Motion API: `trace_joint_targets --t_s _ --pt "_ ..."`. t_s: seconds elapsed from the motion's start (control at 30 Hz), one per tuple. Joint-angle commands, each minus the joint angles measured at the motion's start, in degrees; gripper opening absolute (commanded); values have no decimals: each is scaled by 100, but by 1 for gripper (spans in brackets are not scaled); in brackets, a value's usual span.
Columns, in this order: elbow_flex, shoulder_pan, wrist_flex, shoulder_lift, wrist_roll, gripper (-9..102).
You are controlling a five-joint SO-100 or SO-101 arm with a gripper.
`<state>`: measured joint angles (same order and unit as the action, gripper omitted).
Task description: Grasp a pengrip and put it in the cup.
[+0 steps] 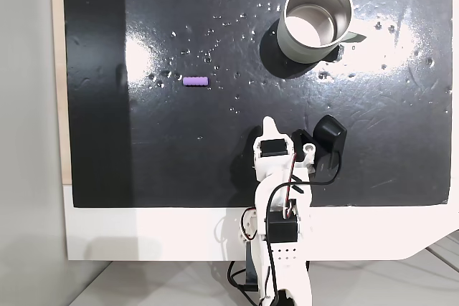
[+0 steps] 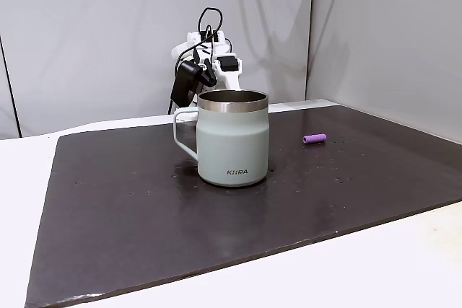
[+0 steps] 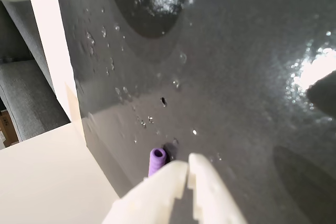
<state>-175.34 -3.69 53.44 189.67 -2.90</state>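
Pengrip (image 1: pixel 195 82) is lying on its side on the dark surface (image 1: pixel 215 170), left of centre in the overhead fixed view, well apart from the cup (image 1: pixel 315 19), which is standing upright at the far right, its handle pointing right. In the low fixed view the cup (image 2: pixel 233 138) is sitting near, the pengrip (image 2: pixel 314 138) off to its right. Tool (image 3: pixel 188 169) is hanging above the surface, its pale fingertips nearly touching and holding nothing; the pengrip (image 3: pixel 156 161) is showing just left of them.
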Motion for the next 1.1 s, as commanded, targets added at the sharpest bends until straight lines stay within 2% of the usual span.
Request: trace_joint_targets --t_s 0.0,0.2,0.4,0.7,1.07 --pt "62 -79 -123 35 158 0" --pt "984 -448 404 -281 396 0" --pt "3138 -747 782 -2865 589 0" --pt "5273 -826 1424 -5792 1310 1" --pt "7611 -1696 2197 -7972 2030 1"
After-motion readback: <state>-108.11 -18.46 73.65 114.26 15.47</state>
